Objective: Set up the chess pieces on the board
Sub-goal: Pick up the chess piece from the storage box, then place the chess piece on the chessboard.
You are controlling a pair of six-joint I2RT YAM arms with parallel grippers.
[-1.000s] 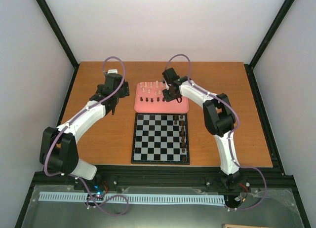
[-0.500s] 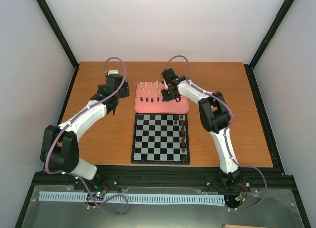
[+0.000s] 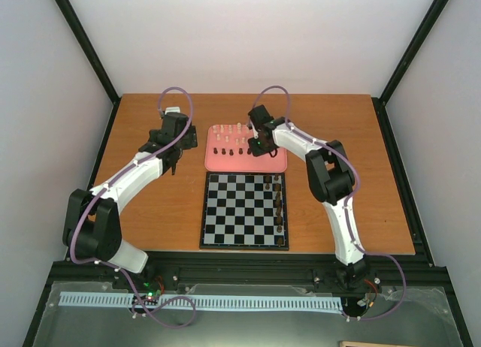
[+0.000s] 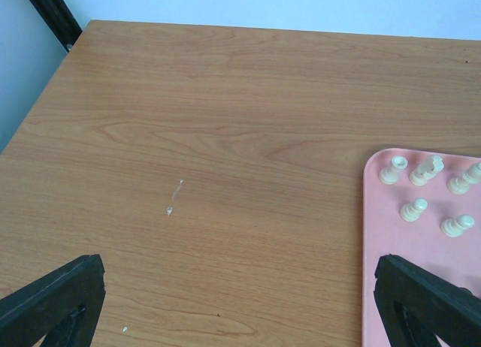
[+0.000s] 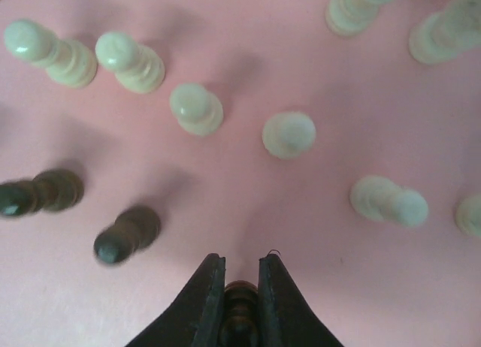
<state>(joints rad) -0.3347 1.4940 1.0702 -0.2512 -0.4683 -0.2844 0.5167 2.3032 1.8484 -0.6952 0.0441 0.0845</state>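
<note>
The black-and-white board [image 3: 240, 208] lies at the table's near middle, with several dark pieces [image 3: 279, 204] standing along its right side. The pink tray [image 3: 274, 164] behind it holds cream pieces [image 3: 229, 129] and dark pieces [image 3: 223, 150]. My right gripper [image 3: 259, 146] is over the tray; in the right wrist view it [image 5: 240, 276] is shut on a dark piece [image 5: 240, 309] just above the pink surface. Cream pieces [image 5: 288, 134] and dark pieces [image 5: 126, 234] stand ahead of it. My left gripper [image 3: 172, 163] is open and empty over bare wood left of the tray.
The pink tray's left edge [image 4: 376, 234] with several cream pieces [image 4: 415, 209] shows at the right of the left wrist view. The black frame rail [image 4: 52, 16] runs along the table's left rear corner.
The right gripper has shifted slightly over the tray's right half and dipped lower between the earlier frames and now. The left arm has not moved.
</note>
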